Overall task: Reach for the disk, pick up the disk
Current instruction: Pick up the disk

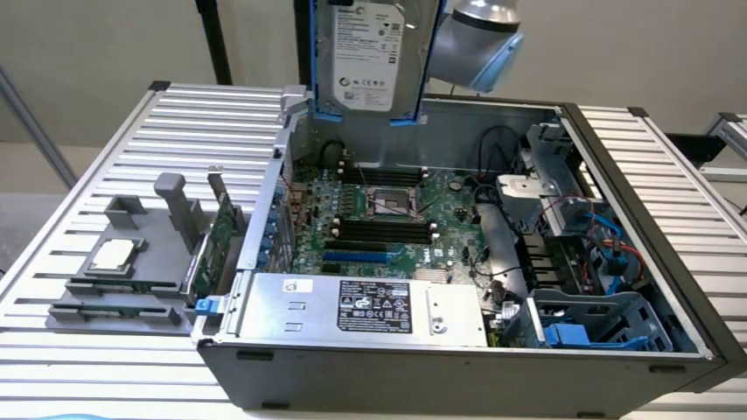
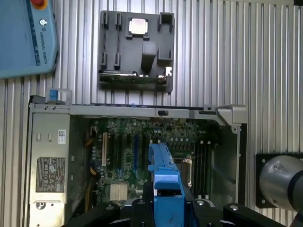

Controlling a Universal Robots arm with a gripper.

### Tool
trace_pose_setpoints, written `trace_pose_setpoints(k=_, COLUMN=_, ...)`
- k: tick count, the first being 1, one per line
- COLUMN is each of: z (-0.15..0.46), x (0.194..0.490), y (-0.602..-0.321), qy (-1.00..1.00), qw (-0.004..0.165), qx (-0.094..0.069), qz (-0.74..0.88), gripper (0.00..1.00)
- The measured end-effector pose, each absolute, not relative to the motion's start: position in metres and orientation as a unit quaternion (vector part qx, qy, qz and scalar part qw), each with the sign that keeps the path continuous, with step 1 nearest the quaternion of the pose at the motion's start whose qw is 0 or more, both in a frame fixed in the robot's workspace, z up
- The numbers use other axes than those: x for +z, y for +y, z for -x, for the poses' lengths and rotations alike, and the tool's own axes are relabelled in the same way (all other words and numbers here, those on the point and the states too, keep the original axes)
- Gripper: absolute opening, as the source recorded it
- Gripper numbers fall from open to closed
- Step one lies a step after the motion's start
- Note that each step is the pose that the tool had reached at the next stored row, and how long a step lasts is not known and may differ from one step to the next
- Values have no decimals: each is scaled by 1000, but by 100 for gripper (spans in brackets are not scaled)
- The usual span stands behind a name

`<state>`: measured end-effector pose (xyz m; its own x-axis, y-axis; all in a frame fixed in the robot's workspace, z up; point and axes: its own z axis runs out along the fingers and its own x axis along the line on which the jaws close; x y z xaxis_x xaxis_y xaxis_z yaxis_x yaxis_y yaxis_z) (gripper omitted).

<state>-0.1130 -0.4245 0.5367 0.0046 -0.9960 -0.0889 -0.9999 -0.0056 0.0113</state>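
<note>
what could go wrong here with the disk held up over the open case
The disk hangs upright above the open computer case, gripped by its blue rails. If the hold slips, it would likely drop onto the motherboard and its CPU socket. Swinging low, it might also clip the case's rear wall.

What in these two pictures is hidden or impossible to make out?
- Exterior view: the disk is cut off by the picture's upper edge, so whatever holds it is out of frame.
- Wrist view: the gripper grips the disk's blue rail; the label face is edge-on, unseen.
- Exterior view: power supply label text is too small.
</note>
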Motion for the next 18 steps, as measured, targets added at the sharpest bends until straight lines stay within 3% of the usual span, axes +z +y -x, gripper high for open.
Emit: trace_pose_setpoints(k=18, z=36, x=535, y=-447, qy=705, qw=29, qx=34, qz=708, gripper=33)
